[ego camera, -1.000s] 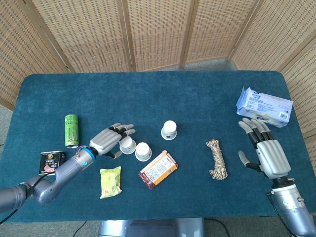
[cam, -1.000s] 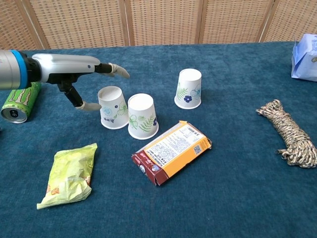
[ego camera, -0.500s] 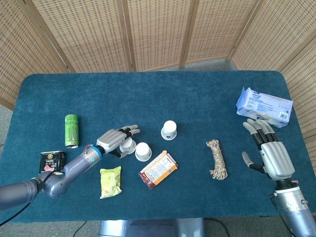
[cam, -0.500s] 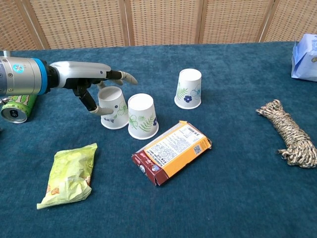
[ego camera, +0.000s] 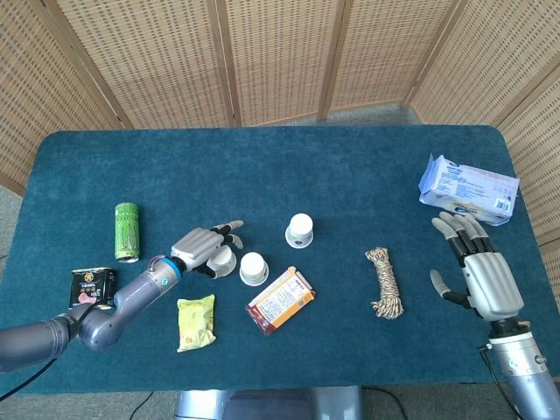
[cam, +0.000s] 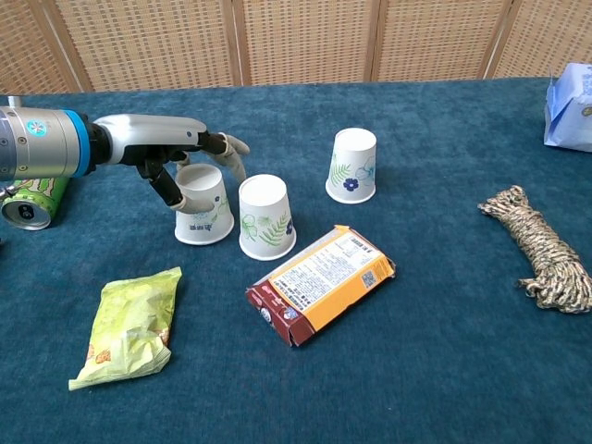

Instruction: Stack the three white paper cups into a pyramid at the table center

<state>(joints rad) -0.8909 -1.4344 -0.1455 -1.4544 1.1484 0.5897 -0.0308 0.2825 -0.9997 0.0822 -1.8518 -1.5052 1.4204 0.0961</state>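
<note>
Left hand (cam: 171,153) clamps the leftmost cup (cam: 203,205), left of centre beside a second cup (cam: 265,216); our right hand (ego camera: 484,273) hangs spread, lower right. Squeezing could crush it or knock its neighbour.

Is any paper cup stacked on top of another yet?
No. In the chest view all three cups stand separately on the table: left cup in the left hand, middle cup, far cup.

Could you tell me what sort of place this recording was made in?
Probably a staged indoor test area, not a home: a table covered in blue cloth, woven folding screens behind it, and unrelated items laid out, such as a rope bundle and paper cups.
</note>
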